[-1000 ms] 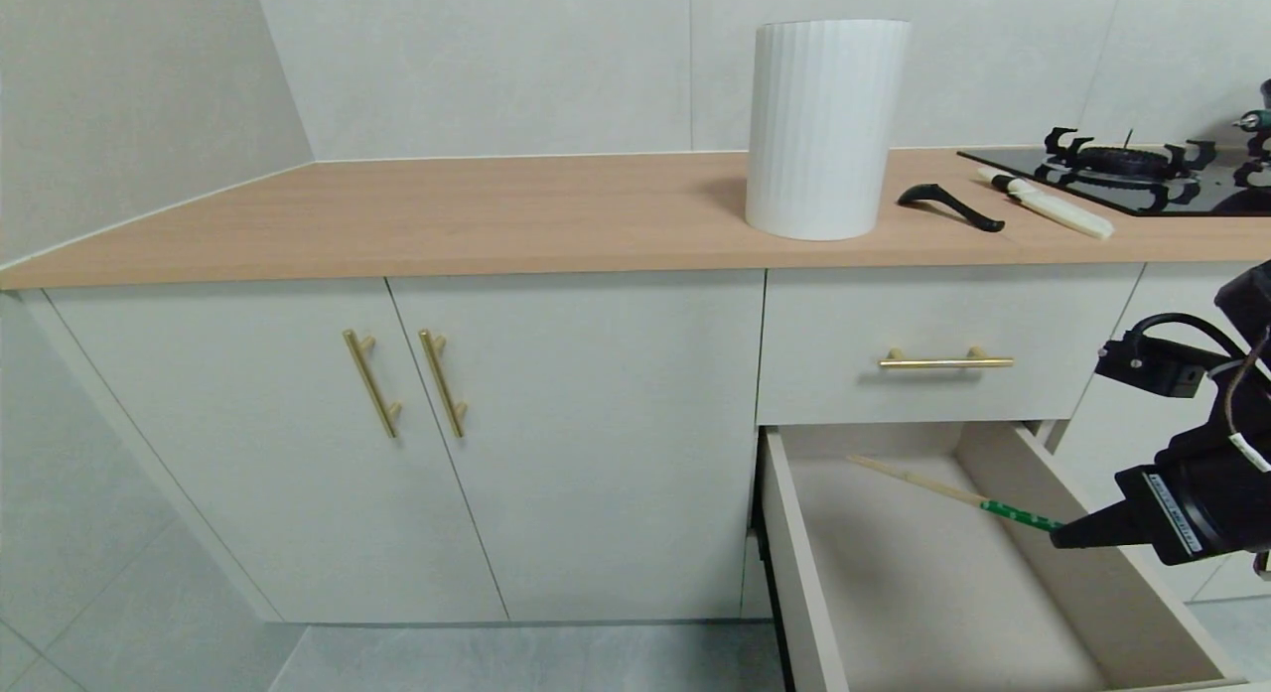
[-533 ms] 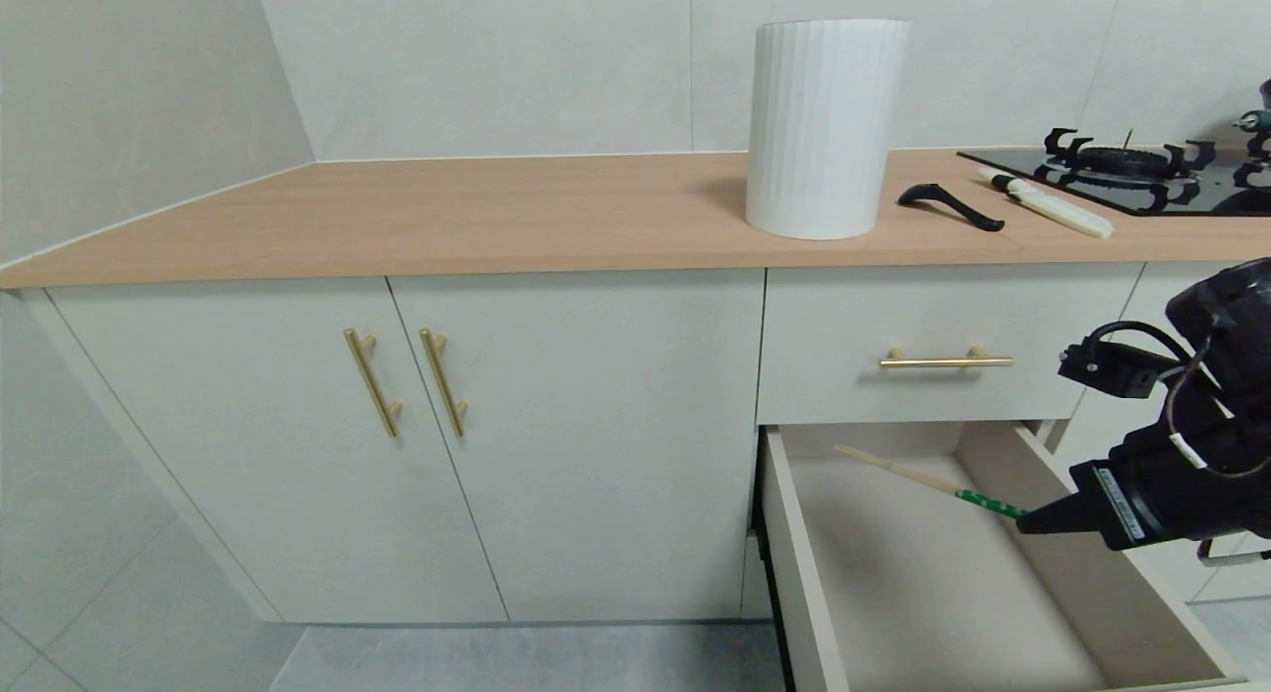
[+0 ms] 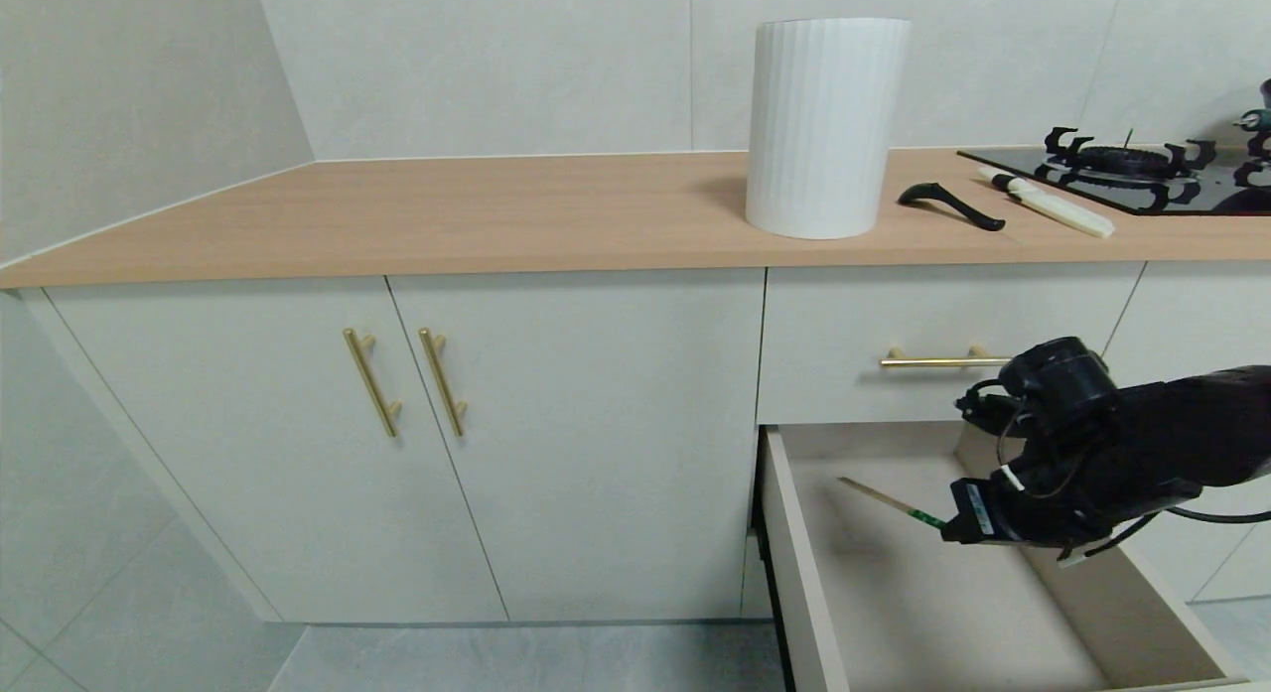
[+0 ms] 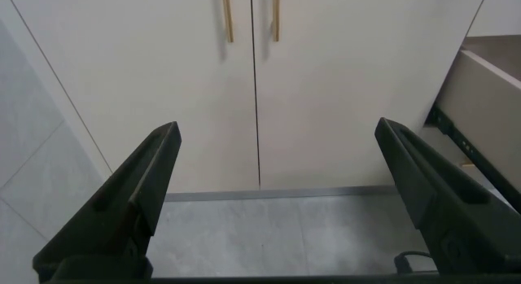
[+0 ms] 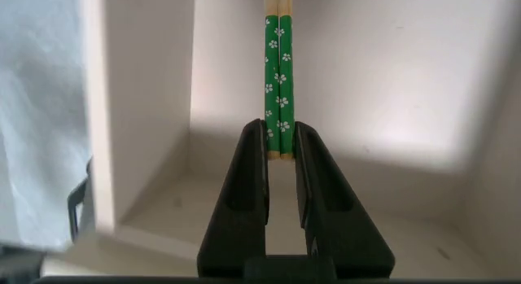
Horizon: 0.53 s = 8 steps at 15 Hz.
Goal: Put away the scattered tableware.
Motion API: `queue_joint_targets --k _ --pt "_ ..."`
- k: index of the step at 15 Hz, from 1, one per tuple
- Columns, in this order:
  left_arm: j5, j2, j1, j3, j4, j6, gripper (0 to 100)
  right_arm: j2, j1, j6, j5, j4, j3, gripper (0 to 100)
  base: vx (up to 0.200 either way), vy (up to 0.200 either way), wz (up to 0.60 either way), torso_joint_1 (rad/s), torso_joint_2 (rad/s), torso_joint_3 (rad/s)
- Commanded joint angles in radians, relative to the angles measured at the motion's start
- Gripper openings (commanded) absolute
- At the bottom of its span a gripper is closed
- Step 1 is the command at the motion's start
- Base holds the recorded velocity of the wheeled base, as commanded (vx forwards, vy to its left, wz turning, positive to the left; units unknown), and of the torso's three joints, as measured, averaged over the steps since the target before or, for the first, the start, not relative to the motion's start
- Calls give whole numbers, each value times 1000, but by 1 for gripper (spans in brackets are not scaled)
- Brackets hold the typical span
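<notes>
Chopsticks (image 3: 887,500), a pair with green flowered ends, are held over the interior of the open drawer (image 3: 794,563). The tips point toward the drawer's rear left corner. The right gripper (image 3: 948,526) is over the right half of the drawer, with its jaws clenched on the green ends. The left gripper (image 4: 277,137) is left of the drawer and faces the cabinet doors (image 4: 326,89), with its jaws released and wide apart. On the bench (image 3: 447,210) above the drawer are a white ribbed cylinder (image 3: 824,126), a black tool (image 3: 948,204) and a white knife (image 3: 1051,206).
</notes>
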Motion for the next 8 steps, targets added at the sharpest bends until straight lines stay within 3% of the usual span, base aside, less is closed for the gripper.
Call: queue_joint_targets --k 1,4,8 --pt "0 1 0 0 0 0 100 126 42 53 -1 -55 6 0 0 0 0 0 0 0" --pt "0 1 0 0 0 0 100 227 74 93 -42 -244 63 0 0 0 0 0 0 0" --pt "0 1 0 0 0 0 100 340 104 93 -141 -319 75 0 0 0 0 0 0 0"
